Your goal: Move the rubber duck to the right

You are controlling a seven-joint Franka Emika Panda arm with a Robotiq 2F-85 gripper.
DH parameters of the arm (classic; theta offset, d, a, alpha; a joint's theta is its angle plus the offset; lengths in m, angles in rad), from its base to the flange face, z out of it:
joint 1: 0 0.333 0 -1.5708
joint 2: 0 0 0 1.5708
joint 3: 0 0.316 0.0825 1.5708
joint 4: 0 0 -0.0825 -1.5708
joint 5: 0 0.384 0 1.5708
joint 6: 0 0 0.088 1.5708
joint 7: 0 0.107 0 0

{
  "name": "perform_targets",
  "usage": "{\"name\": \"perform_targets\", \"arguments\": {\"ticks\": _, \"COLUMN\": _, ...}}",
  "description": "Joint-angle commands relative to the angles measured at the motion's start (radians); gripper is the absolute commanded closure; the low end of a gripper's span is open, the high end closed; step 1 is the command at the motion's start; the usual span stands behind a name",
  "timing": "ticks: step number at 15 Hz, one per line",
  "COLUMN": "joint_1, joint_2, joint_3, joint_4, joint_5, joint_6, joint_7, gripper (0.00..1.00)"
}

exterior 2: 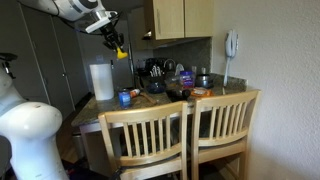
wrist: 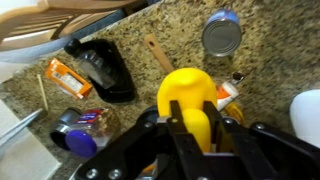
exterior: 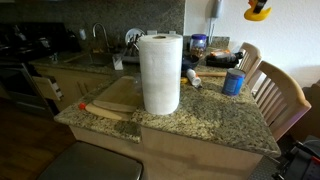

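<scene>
Home kitchen: speckled granite counter (exterior: 200, 125), sink faucet (exterior: 98, 35) behind, wooden wall cabinets (exterior 2: 182, 18), paper-towel roll (exterior: 160, 72), two wooden dining chairs (exterior 2: 190, 135), wall phone (exterior 2: 231, 43).

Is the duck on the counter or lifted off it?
Lifted: the tool grips the duck high above the counter in both exterior views.

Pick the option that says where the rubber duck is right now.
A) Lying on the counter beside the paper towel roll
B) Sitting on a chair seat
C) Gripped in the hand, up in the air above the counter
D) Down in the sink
C: the wrist view shows the rubber duck clamped in the hand, and in both exterior views it hangs well above the counter.
</scene>
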Motion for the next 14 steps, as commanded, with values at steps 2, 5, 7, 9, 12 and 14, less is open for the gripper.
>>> {"name": "perform_targets", "arguments": {"ticks": 2, "joint_1": -0.099, "joint_2": 0.143, "joint_3": -0.006, "joint_4": 0.063, "joint_5": -0.149, "joint_6": 0.141, "joint_7": 0.189, "gripper": 0.93}}
{"name": "perform_targets", "arguments": {"ticks": 5, "joint_1": -0.152, "joint_2": 0.198, "joint_3": -0.039, "joint_4": 0.014, "joint_5": -0.245, "joint_6": 0.234, "joint_7": 0.331, "gripper": 0.93}}
{"name": "perform_targets", "arguments": {"ticks": 7, "joint_1": -0.172, "joint_2": 0.243, "joint_3": -0.096, "joint_4": -0.007, "joint_5": -0.233, "joint_6": 0.328, "joint_7": 0.288, "gripper": 0.93}}
{"name": "perform_targets", "arguments": {"ticks": 9, "joint_1": -0.198, "joint_2": 0.284, "joint_3": -0.157, "joint_4": -0.014, "joint_5": -0.206, "joint_6": 0.432, "joint_7": 0.196, "gripper": 0.93}}
{"name": "perform_targets", "arguments": {"ticks": 12, "joint_1": -0.229, "joint_2": 0.331, "joint_3": -0.246, "joint_4": -0.005, "joint_5": -0.08, "joint_6": 0.572, "joint_7": -0.035, "gripper": 0.93}}
{"name": "perform_targets", "arguments": {"ticks": 14, "joint_1": -0.228, "joint_2": 0.339, "joint_3": -0.269, "joint_4": -0.023, "joint_5": 0.083, "joint_6": 0.616, "joint_7": -0.196, "gripper": 0.93}}
